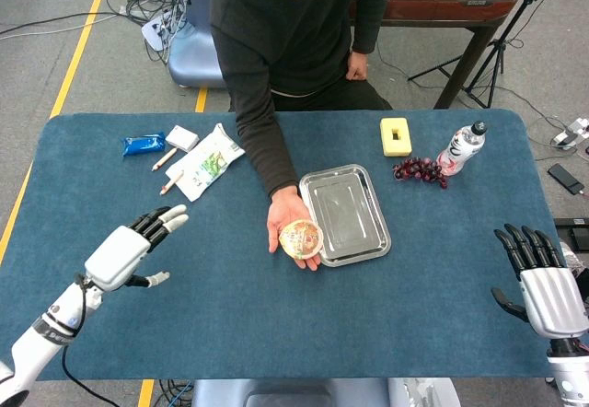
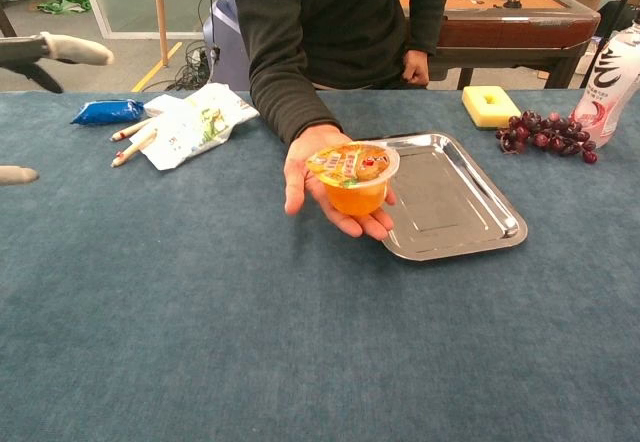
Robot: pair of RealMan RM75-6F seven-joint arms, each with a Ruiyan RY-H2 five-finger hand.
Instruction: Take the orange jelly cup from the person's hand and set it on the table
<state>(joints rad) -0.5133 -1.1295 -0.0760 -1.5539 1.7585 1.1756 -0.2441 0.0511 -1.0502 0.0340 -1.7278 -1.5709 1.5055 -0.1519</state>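
Observation:
The orange jelly cup (image 1: 300, 238) (image 2: 352, 178), with a printed foil lid, rests on the person's open palm (image 1: 288, 218) (image 2: 320, 177) over the middle of the blue table, just left of the steel tray. My left hand (image 1: 132, 244) is raised over the table's left part with fingers spread and nothing in it, well left of the cup. Only its fingertips (image 2: 72, 50) show at the left edge of the chest view. My right hand (image 1: 541, 283) hovers open at the table's right front corner, far from the cup.
A steel tray (image 1: 345, 215) (image 2: 450, 198) lies right of the person's hand. At the back left are a white snack bag (image 1: 206, 161), two pencils, a blue packet (image 1: 143, 144) and a small box. At the back right are a yellow sponge (image 1: 395, 136), grapes (image 1: 421, 169) and a bottle (image 1: 460, 148).

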